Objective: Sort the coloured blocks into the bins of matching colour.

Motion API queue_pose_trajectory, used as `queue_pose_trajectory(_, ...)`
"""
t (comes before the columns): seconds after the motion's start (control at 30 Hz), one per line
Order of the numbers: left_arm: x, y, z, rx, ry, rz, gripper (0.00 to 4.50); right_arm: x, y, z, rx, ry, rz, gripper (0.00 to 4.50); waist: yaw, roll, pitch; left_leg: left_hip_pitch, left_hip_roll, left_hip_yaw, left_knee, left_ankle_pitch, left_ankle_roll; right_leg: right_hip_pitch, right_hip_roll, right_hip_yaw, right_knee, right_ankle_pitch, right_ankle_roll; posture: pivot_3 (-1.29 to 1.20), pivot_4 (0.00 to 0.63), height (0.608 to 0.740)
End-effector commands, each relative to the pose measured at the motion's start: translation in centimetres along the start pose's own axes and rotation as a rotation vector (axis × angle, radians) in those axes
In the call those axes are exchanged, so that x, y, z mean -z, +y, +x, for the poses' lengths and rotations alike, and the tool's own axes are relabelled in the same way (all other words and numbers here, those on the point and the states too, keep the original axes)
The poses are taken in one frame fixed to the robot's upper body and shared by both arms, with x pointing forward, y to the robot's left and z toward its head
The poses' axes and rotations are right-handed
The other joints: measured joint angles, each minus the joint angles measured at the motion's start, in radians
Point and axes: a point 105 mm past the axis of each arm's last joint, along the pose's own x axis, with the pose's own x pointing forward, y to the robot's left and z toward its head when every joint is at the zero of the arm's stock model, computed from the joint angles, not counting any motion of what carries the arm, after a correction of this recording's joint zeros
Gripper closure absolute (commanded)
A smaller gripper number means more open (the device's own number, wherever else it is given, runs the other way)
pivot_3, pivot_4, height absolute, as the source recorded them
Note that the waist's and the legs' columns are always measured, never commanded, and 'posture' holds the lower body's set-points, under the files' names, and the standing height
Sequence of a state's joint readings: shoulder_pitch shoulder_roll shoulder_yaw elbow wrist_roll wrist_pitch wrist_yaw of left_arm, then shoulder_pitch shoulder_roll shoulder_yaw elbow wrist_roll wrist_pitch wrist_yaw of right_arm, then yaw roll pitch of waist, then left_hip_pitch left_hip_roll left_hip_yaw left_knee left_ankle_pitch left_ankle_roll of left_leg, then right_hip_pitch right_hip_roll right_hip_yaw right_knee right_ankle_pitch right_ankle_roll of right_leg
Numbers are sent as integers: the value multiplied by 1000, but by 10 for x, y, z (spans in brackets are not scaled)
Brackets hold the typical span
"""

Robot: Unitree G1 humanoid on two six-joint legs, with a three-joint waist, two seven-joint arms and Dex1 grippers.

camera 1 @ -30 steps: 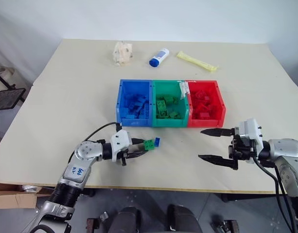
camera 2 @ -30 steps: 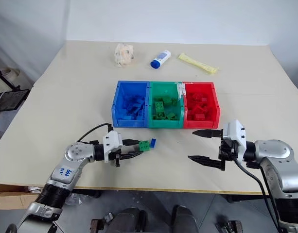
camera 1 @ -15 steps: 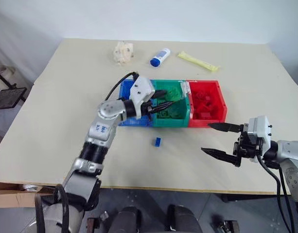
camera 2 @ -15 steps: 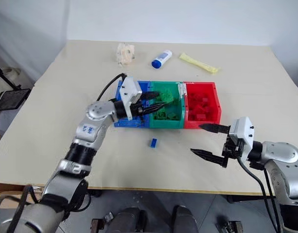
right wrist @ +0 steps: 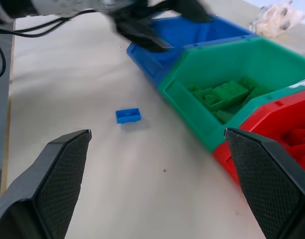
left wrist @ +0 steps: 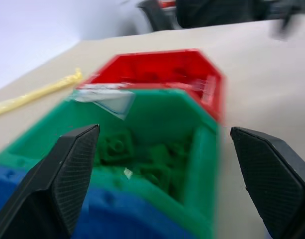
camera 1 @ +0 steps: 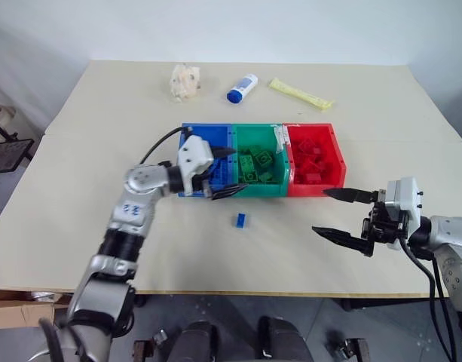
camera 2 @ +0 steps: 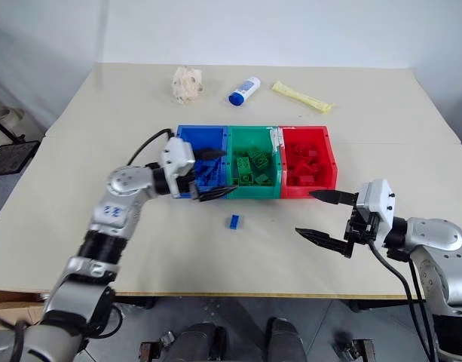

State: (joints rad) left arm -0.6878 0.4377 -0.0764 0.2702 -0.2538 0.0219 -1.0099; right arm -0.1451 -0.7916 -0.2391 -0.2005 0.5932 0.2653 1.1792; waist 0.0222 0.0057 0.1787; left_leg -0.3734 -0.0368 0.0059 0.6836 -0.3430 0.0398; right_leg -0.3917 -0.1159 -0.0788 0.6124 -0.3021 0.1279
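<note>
Blue bin [camera 1: 206, 127], green bin [camera 1: 259, 188] and red bin [camera 1: 315, 186] stand joined in a row at mid-table, each holding blocks of its own colour, such as the green blocks [camera 1: 257, 162]. One small blue block [camera 1: 242, 220] lies on the table just in front of the bins. My left gripper [camera 1: 224, 173] is open and empty at the front edge where the blue and green bins meet; its wrist view looks into the green bin [left wrist: 192, 164]. My right gripper [camera 1: 338, 215] hangs open and empty in front of the red bin, to the right of the blue block [right wrist: 128, 115].
At the back of the table lie a crumpled pale wad [camera 1: 185, 81], a white-and-blue tube [camera 1: 242, 88] and a yellow packet [camera 1: 300, 94]. Bare tabletop [camera 1: 102, 173] stretches to the left of the bins and along the front edge.
My left gripper lifted a green block from beside the blue block, carried it over the green bin, opened, and drew back left. The right gripper barely moved.
</note>
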Motion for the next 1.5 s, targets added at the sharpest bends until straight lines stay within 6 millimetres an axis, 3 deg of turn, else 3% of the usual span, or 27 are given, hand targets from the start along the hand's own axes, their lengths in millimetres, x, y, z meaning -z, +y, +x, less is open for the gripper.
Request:
queue_pose_trajectory(0.03,-8,-7,-36,26,3,17,27,-4,-3,-1,-28,0,-22,0,-1,0,0,0,0,0,0,0,0,0,0,1,0,0,0,0,150,740)
queue_pose_trajectory(0.2,1,-18,-91,17,28,-21,27,-4,-7,1,-51,-5,-12,0,-1,0,0,0,0,-2,0,0,0,1,-3,4,-1,0,0,0,150,740)
queue_pose_trajectory(0.37,12,-44,-138,53,72,-100,27,0,-8,0,-92,1,13,0,1,0,0,0,-1,-5,0,0,0,2,-6,4,-2,0,-1,0,150,740)
queue_pose_trajectory(0.53,18,-57,-153,74,110,-129,27,1,-4,-2,-159,4,24,0,3,0,0,0,-2,-6,0,0,0,2,-8,3,-2,-1,-1,0,150,740)
queue_pose_trajectory(0.73,24,-64,-121,89,116,-100,27,0,-1,-2,-199,5,8,0,0,0,0,0,-2,-6,-1,0,0,2,-9,3,-1,-1,-1,0,150,740)
queue_pose_trajectory(0.93,35,-83,-66,98,103,-77,27,-2,-2,-2,-165,1,-3,0,2,0,0,0,-3,-6,-1,0,0,2,-8,3,0,-1,-1,0,150,740)
queue_pose_trajectory(1.07,54,-85,-28,39,134,-101,27,0,1,-2,-137,-1,5,0,5,0,0,0,-3,-5,0,0,0,2,-8,2,0,0,-1,0,150,740)
queue_pose_trajectory(1.37,73,-93,30,65,194,-81,27,-1,6,-3,-92,-9,7,0,8,0,0,0,-3,-2,0,0,0,2,-1,-1,0,0,0,0,150,740)
queue_pose_trajectory(1.5,77,-88,37,52,216,-108,974,-1,7,-5,-76,-7,5,0,11,0,0,1,-3,-1,1,1,1,3,-1,0,0,0,1,0,150,740)
